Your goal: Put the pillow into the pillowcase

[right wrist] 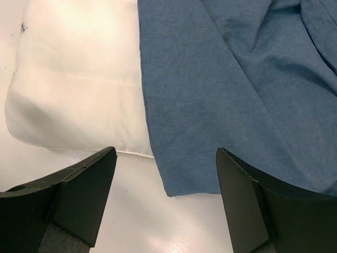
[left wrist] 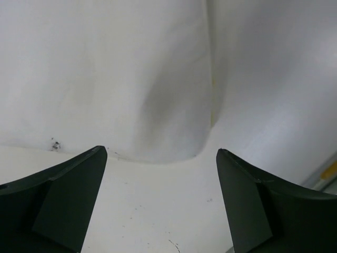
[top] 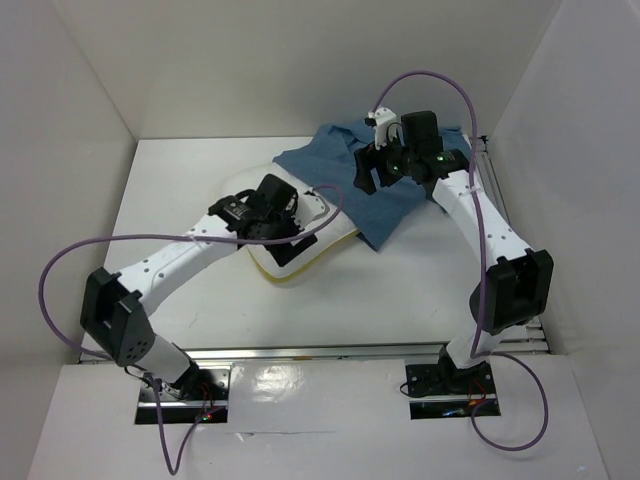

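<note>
Top external view shows the white table (top: 200,300) with the pillowcase (top: 385,215) spread rumpled at its far right side, a blue sheet lying flat and reaching toward the middle. The pillow (top: 330,240) lies just left of it, near the centre, with its yellow edge toward the arms; from where I look the pillowcase's left border laps onto the pillow's far side, so the two touch but the pillow is outside the cloth. The right wrist camera makes that plain: blue pillowcase (right wrist: 237,95) over pale pillow (right wrist: 79,89), and one blue corner down on the table. The right tool (right wrist: 166,200) hangs above that corner with its fingers wide apart, gripping nothing. The left tool (left wrist: 160,200) is over the pillow (left wrist: 131,79), fingers also spread wide and empty, with a soft crease in the fabric ahead of it.
</note>
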Controlling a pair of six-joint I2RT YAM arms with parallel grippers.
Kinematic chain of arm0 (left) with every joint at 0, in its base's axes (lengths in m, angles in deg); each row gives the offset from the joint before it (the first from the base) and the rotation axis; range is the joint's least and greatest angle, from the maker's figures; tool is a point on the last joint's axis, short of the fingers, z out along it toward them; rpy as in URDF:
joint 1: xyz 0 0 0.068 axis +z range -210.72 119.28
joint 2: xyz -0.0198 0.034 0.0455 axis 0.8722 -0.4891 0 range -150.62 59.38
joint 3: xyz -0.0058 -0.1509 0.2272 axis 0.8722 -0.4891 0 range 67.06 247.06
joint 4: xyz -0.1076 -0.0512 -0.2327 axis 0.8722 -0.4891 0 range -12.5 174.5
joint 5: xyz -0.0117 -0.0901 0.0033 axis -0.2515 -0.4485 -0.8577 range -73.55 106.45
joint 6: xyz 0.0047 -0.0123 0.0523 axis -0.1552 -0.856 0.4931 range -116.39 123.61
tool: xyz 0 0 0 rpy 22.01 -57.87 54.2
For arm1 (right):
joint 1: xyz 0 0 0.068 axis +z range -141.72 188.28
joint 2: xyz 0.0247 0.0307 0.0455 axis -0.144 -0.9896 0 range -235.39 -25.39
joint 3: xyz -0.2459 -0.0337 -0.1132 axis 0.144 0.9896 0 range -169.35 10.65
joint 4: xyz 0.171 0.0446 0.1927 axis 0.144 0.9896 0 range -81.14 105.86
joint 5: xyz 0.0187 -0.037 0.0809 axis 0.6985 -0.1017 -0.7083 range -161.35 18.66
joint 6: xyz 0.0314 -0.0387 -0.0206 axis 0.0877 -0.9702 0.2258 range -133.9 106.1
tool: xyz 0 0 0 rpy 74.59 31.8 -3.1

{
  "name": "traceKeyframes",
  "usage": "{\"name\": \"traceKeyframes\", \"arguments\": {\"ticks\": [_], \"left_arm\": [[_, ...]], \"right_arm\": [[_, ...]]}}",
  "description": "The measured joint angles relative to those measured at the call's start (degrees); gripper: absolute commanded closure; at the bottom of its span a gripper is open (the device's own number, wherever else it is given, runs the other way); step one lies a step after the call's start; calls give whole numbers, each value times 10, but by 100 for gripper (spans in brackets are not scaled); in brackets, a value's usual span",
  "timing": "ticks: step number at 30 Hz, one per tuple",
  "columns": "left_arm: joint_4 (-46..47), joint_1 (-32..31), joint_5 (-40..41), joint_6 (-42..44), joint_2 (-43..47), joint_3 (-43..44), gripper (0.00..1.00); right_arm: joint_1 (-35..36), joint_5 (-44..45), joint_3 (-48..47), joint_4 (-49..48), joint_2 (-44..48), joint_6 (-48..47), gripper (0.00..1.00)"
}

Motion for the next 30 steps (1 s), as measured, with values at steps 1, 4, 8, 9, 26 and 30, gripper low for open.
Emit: {"name": "traceKeyframes", "arguments": {"ticks": [1, 4, 8, 9, 26, 30], "left_arm": [[-10, -2, -20, 7, 12, 5, 1], [-26, -15, -50, 26, 56, -8, 1], [-14, -46, -33, 42, 94, -77, 1], [-9, -54, -28, 43, 92, -96, 1], [143, -93, 33, 39, 16, -160, 1], [161, -93, 35, 37, -6, -161, 1]], "right_arm": [[1, 0, 0, 0, 0, 0, 16], [2, -2, 0, 0, 0, 0, 16], [2, -6, 0, 0, 0, 0, 16], [2, -6, 0, 0, 0, 0, 16], [7, -10, 7, 0, 0, 0, 16], [7, -10, 8, 0, 0, 0, 16]]}}
